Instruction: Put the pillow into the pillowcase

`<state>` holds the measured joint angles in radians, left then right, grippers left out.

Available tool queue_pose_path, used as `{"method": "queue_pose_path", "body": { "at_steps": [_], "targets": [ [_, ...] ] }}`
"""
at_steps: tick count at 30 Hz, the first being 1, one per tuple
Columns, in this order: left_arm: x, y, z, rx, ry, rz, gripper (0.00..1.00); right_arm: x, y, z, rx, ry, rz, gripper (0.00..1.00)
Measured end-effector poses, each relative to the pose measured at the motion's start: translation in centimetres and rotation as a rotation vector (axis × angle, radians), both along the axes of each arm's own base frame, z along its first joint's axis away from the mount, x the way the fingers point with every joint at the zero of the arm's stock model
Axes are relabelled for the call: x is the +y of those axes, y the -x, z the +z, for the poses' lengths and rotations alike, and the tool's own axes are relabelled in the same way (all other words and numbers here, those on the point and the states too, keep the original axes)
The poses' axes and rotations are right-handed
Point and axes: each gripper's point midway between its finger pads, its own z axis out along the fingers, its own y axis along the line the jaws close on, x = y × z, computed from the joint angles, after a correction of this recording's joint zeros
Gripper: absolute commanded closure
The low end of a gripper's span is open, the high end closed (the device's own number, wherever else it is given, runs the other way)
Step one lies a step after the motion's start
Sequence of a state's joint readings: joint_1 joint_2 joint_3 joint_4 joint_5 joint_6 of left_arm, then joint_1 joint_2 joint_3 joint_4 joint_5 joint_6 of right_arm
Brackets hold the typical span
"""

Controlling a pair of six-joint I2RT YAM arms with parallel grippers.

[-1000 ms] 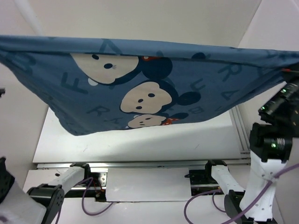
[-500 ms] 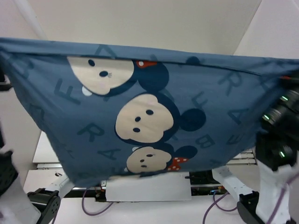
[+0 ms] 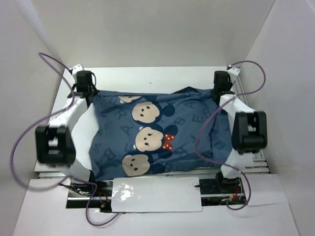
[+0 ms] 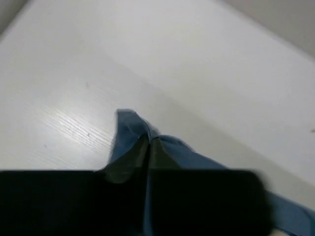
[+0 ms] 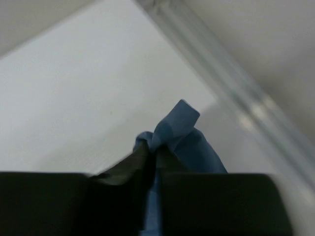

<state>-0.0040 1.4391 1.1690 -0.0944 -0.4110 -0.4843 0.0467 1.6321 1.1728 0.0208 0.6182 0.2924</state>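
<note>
We see the pillowcase (image 3: 157,132) spread out with its far edge held up off the white surface (image 3: 147,76), approx. centred btwn the two arms. Its printed side faces up, w/ three mouse faces in a slanting row, one w/ a red bow (image 3: 170,142), and pale letters around them. Its near edge lies just beside the arm bases, and its far edge is well short of the back wall (image 3: 157,29).

Both arms reach fwd, one along each side of the fabric, w/ purple cables (image 3: 24,128) looping off them. The left pincer (image 3: 87,96) sits at the far-left corner of the case. The left wrist cam shows its fingers (image 4: 129,162) pressed together on a tuft of blue cloth, the tip poking out past them, low over the surface. The right pincer (image 3: 220,96) sits at the far-right corner. In the right wrist cam its fingers (image 5: 125,169) are close together too, clamped on a folded peak of blue cloth that stands up past the tips, near the metal rail (image 5: 231,98) at the surface's edge.

The pillow: we can't make it out in any view, so we can't tell if it's inside the case.
</note>
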Motion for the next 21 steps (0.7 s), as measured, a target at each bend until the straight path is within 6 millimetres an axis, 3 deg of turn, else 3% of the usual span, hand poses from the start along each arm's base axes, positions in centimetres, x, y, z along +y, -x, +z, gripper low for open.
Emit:
{"method": "queue_pose_path", "body": {
  "at_steps": [1, 3, 5, 6, 7, 8, 11, 15, 18, 21],
  "targets": [
    [0.4, -1.2, -3.5, 0.078, 0.023, 0.010, 0.54, -0.1, -1.1, -3.1, 0.044, -0.030, 0.015, 0.39],
    [1.8, -4.0, -9.3, 0.216, 0.088, 0.058, 0.48, -0.3, -3.3, -7.7, 0.124, -0.075, 0.039, 0.22],
    [3.6, -7.8, -12.1, 0.271, 0.143, 0.110, 0.46, -0.4, -6.3, -10.0, 0.174, -0.116, 0.066, 0.17],
    [4.4, -9.7, -13.0, 0.285, 0.163, 0.130, 0.43, -0.3, -8.6, -10.2, 0.164, -0.141, 0.087, 0.08],
    [5.1, -10.7, -13.2, 0.284, 0.173, 0.145, 0.41, -0.2, -9.7, -10.0, 0.153, -0.155, 0.100, 0.02],
    [5.7, -11.6, -13.4, 0.281, 0.180, 0.157, 0.00, -0.1, -10.6, -9.6, 0.141, -0.167, 0.115, 0.00],
    [6.3, -11.6, -12.6, 0.280, 0.196, 0.163, 0.00, 0.7, -11.3, -7.3, 0.098, -0.190, 0.160, 0.00],
    [5.3, -10.9, -8.6, 0.218, 0.219, 0.116, 0.00, 2.2, -10.2, -2.8, 0.034, -0.201, 0.216, 0.00],
    [4.3, -8.6, -4.5, 0.164, 0.212, 0.080, 0.00, 3.7, -7.9, 0.9, -0.013, -0.198, 0.252, 0.00],
    [3.0, -5.3, -0.3, 0.110, 0.210, 0.022, 0.00, 5.3, -3.8, 4.2, -0.067, -0.211, 0.284, 0.00]
  ]
}}
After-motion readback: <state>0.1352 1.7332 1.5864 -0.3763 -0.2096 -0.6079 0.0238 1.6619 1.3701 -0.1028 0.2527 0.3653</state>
